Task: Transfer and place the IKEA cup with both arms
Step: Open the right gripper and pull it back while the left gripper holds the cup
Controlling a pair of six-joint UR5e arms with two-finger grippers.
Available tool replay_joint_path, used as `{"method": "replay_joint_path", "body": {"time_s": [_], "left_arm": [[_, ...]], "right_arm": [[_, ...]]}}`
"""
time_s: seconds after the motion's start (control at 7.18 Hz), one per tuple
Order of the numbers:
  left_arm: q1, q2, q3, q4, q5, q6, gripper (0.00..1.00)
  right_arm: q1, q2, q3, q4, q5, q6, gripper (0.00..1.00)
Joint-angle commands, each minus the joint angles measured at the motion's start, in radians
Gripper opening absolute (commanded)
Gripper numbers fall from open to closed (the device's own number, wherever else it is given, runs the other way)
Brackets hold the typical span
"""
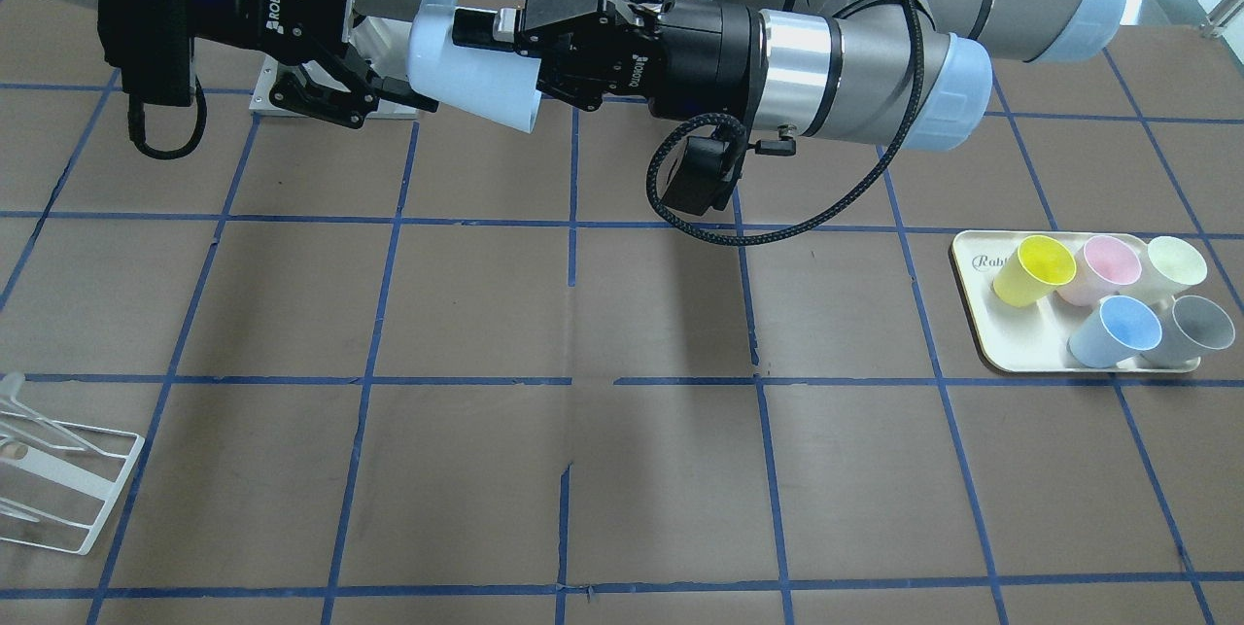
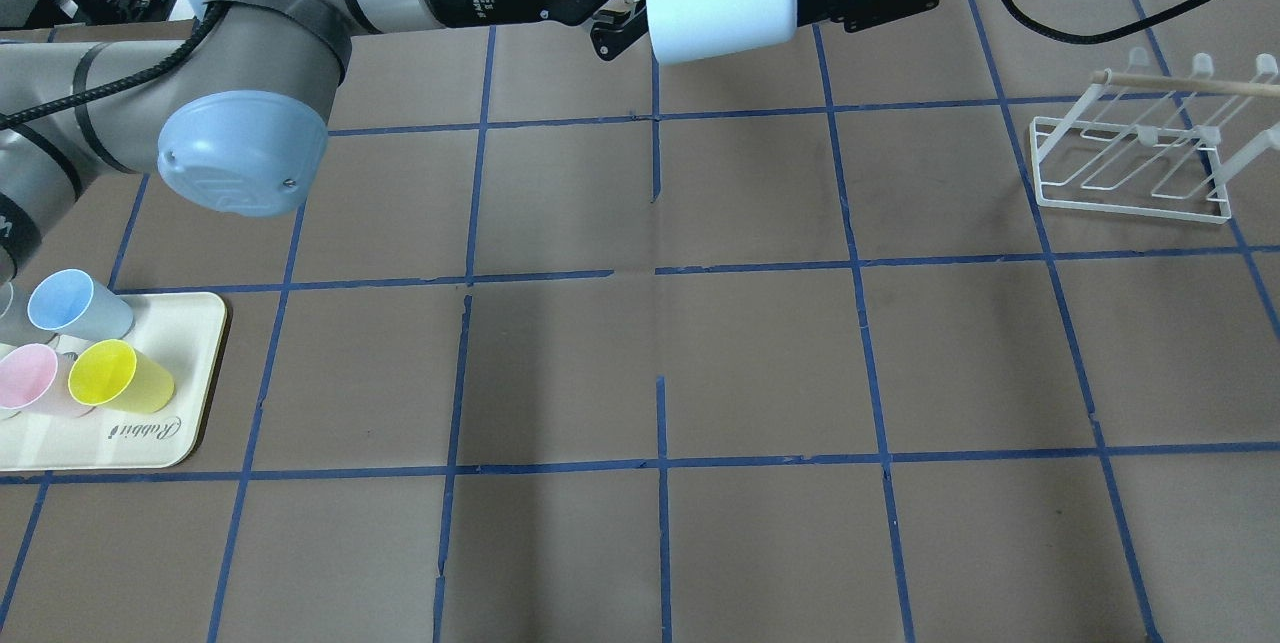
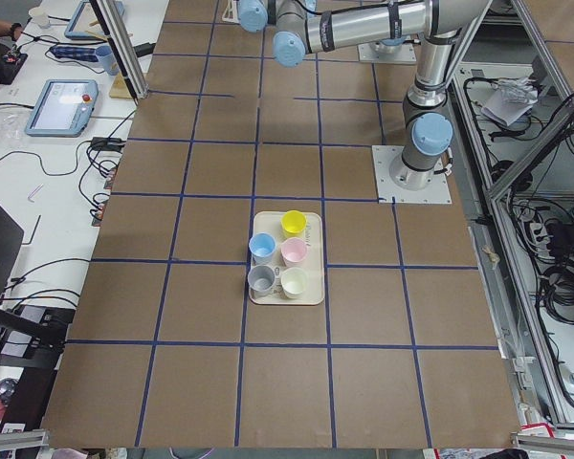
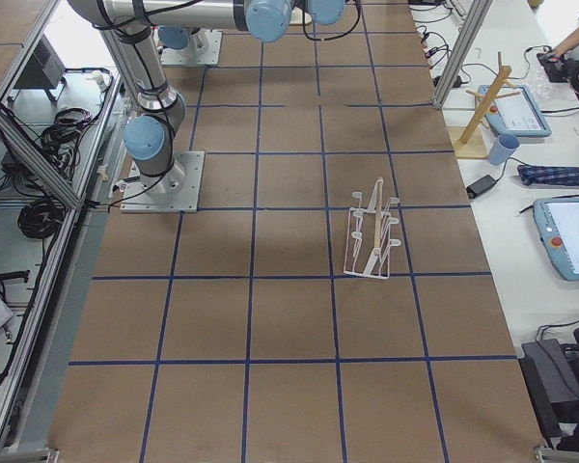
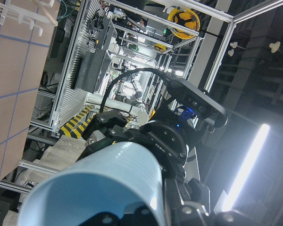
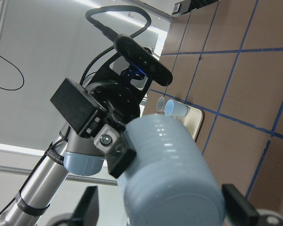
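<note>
Handover in hand: IKEA cup (image 1: 471, 76) lies sideways, aloft midway between the worktop's left and right edges, its rim pinched by the left gripper (image 1: 486, 30). Right gripper (image 1: 423, 37) gapes around the base end. It has just let go, leaving the cup to left.

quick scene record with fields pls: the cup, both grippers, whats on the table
IKEA cup: in the air, tipped sideways between both grippers
left gripper: shut on the cup
right gripper: open, fingers either side of the cup
tray: on the robot's left, five other cups on it
wire rack: on the robot's right
</note>
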Motion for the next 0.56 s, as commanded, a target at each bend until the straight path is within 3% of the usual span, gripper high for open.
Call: {"method": "replay_joint_path", "body": {"time_s": [0.0, 0.14, 0.42], "left_arm": [[0.001, -0.001, -0.003, 0.062, 0.002, -0.061, 0.19], [0.003, -0.001, -0.010, 0.102, 0.005, -0.092, 0.11], [0.030, -0.009, -0.009, 0.116, 0.011, -0.118, 0.10]], "right_arm": [[0.000, -0.006, -0.010, -0.001, -0.056, 0.003, 1.00], [0.000, -0.006, -0.010, -0.001, -0.058, 0.005, 1.00], [-0.001, -0.005, -0.041, -0.014, -0.224, 0.019, 1.00]]}}
